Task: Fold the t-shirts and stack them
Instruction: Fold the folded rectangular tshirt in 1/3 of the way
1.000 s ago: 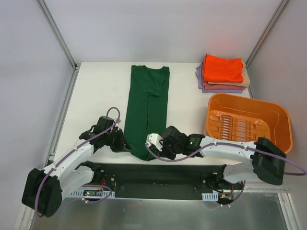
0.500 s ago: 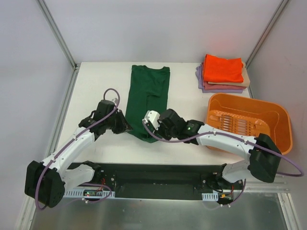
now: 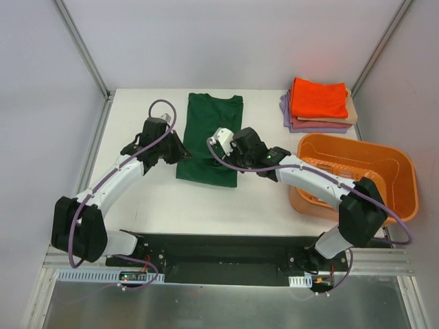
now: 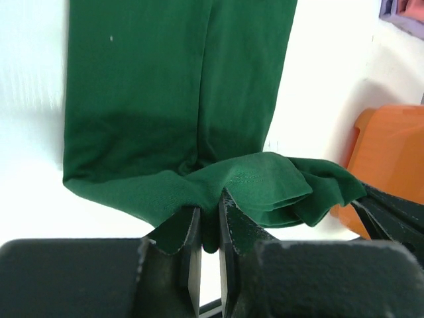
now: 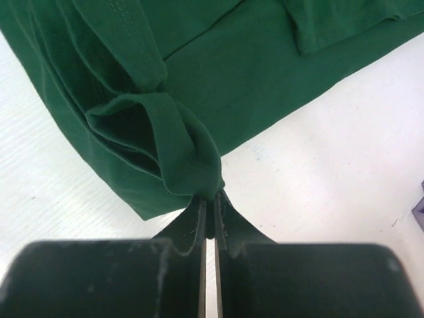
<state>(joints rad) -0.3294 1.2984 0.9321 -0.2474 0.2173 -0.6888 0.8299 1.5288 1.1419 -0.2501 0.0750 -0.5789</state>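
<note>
dark green t-shirt (image 3: 212, 130) half-folded, centre of the frame
left gripper (image 4: 210, 222) and right gripper (image 5: 209, 211) pinch its hem; the bite looks thin, so cloth could slip, skewing the fold.

An orange basket (image 3: 384, 156) with a slotted floor sits at the counter's (image 3: 260, 118) near right corner. Two grey posts (image 3: 81, 46) rise from the counter's far corners.
</note>
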